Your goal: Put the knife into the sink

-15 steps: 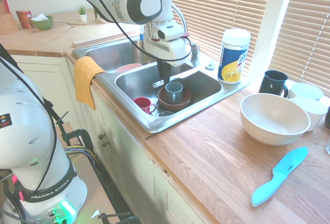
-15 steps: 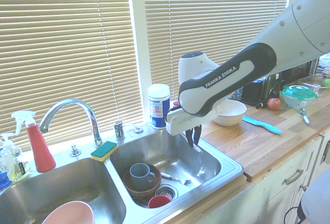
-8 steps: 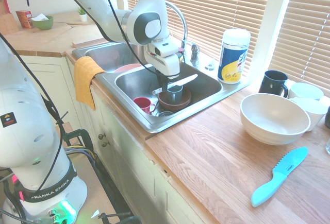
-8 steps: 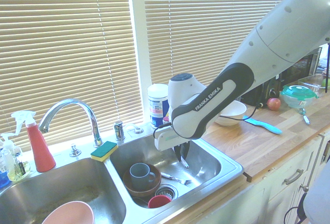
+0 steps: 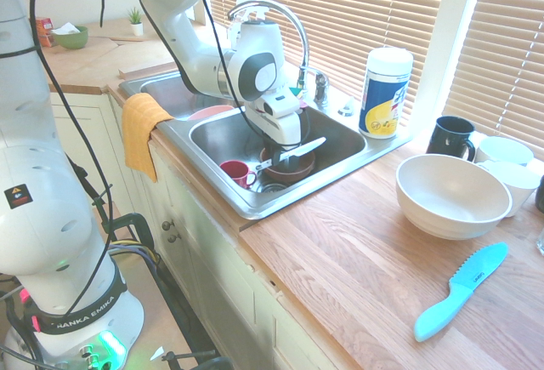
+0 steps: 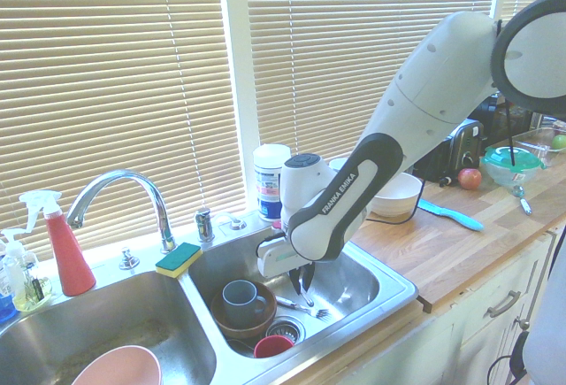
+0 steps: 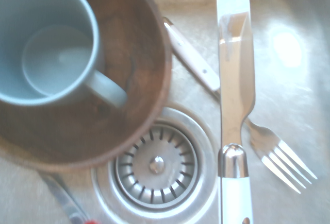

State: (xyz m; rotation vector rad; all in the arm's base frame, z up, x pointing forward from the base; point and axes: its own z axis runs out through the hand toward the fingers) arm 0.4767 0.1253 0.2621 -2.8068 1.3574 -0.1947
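Lowering, over the last second: knife (image 5: 308,145), silver blade, pale handle, now deeper within the right-hand basin of the sink (image 6: 389,293) as the first exterior view shows it. There, blade toward two o'clock, handle toward eight; red mug (image 5: 233,168) at nine o'clock. Fingers (image 6: 304,282): pinching the knife. Fork (image 7: 268,147): beneath, in the basin. Judgement: delivery nearly complete; settling and release remain, with the fork a possible snag.

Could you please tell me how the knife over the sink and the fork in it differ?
The knife ends in one flat blade, the fork in four tines. The knife is held by the gripper; the fork lies on the sink's bottom. Both have pale handles.
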